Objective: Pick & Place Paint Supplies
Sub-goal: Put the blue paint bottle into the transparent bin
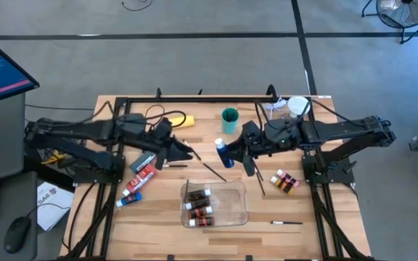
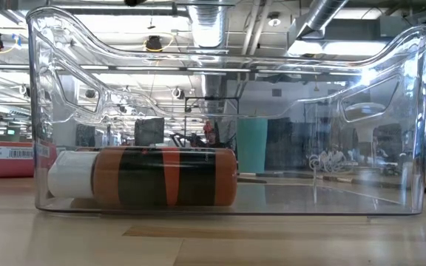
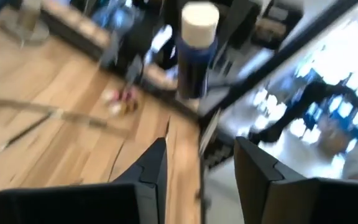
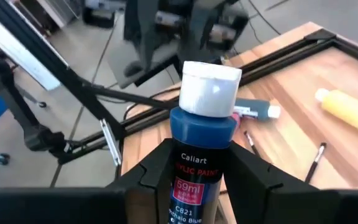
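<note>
Right gripper (image 4: pixel 197 171) grips a dark-blue paint bottle with a white cap (image 4: pixel 204 118) by its body, upright, lifted just behind the clear rectangular plastic tray (image 1: pixel 234 210), probably bound for it. Left gripper (image 3: pixel 197 165), fingers apart and empty, hovers behind the tray's left end.
</note>
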Action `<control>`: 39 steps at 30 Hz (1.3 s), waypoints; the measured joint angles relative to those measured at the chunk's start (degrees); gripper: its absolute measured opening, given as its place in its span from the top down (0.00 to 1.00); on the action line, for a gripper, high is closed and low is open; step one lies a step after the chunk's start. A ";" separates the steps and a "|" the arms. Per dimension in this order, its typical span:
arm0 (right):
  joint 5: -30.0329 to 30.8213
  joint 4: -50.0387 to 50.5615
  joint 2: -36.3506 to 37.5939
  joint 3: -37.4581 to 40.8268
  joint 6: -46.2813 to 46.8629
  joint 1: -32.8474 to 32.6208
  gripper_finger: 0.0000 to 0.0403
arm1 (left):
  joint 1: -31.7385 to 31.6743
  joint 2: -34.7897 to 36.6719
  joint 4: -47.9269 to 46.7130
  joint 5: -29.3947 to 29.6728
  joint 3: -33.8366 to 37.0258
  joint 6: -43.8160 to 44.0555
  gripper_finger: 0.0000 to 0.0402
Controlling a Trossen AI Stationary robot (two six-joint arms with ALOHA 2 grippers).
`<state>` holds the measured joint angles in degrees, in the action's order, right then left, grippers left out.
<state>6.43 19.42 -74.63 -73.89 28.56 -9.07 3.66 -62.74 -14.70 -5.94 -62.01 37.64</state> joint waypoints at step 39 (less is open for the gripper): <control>-0.41 1.26 -5.40 -0.04 1.51 -3.66 0.72 | -7.47 -34.20 -40.76 -19.64 -46.56 -27.20 0.77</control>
<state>6.02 20.68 -80.03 -73.93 30.06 -12.73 -3.81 -96.95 -55.47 -25.58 -108.57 10.43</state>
